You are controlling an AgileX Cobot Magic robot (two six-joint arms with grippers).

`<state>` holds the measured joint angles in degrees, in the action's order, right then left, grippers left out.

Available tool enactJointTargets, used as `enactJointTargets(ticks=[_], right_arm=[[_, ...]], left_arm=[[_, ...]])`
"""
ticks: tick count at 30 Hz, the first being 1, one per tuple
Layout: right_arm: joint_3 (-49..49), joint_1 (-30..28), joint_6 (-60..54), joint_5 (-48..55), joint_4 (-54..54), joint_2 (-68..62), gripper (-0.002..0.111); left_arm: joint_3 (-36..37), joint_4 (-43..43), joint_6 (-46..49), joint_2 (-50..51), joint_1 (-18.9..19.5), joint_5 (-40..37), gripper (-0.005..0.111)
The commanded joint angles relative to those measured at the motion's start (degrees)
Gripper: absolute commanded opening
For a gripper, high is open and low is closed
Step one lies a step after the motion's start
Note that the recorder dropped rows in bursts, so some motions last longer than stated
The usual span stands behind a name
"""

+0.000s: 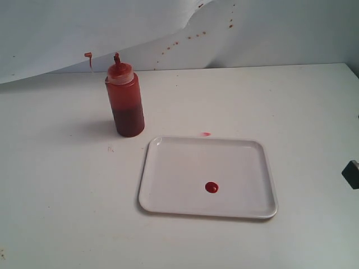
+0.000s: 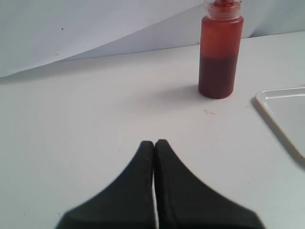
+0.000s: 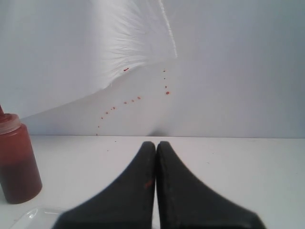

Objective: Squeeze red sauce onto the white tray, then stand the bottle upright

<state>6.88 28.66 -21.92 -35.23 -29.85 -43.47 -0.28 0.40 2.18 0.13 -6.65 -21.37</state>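
Observation:
The bottle (image 1: 124, 101) stands upright on the white table, left of and behind the white tray (image 1: 168, 157). Dark red sauce fills its lower part, and its small cap hangs loose at the side. A round blob of red sauce (image 1: 211, 188) lies on the tray. In the left wrist view the bottle (image 2: 219, 57) is far ahead of my left gripper (image 2: 154, 141), which is shut and empty, and the tray's corner (image 2: 281, 109) shows. My right gripper (image 3: 156, 143) is shut and empty too, with the bottle (image 3: 18, 162) off to one side.
A faint pink smear (image 1: 206, 134) marks the table just behind the tray. Red-brown splatter spots (image 1: 185, 39) dot the white backdrop sheet. A dark part of the right arm (image 1: 351, 174) shows at the right edge of the exterior view.

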Motion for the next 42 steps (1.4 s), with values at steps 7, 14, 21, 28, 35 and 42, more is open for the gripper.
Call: enactJointTargets(ticks=[7,14,21,28,35,42], right_arm=[[-0.42,-0.02,0.04,-0.25,0.83,0.35,0.000],[-0.42,-0.02,0.04,-0.25,0.83,0.35,0.000],[-0.42,-0.02,0.04,-0.25,0.83,0.35,0.000],[-0.42,-0.02,0.04,-0.25,0.83,0.35,0.000],[-0.42,-5.14,0.04,1.32,1.16,4.46,0.000],[-0.42,-16.72,0.04,1.46,1.16,17.17,0.000]], left_arm=[[0.28,0.14,0.87,-0.13,-0.13,1.06,0.000],[0.28,0.14,0.87,-0.13,1.22,1.06,0.000],[0.28,0.14,1.09,-0.13,5.31,1.48,0.000],[0.28,0.14,1.09,-0.13,5.31,1.48,0.000],[0.28,0.14,1.09,-0.13,5.32,1.48,0.000],[0.28,0.14,1.35,-0.13,5.32,1.48,0.000]])
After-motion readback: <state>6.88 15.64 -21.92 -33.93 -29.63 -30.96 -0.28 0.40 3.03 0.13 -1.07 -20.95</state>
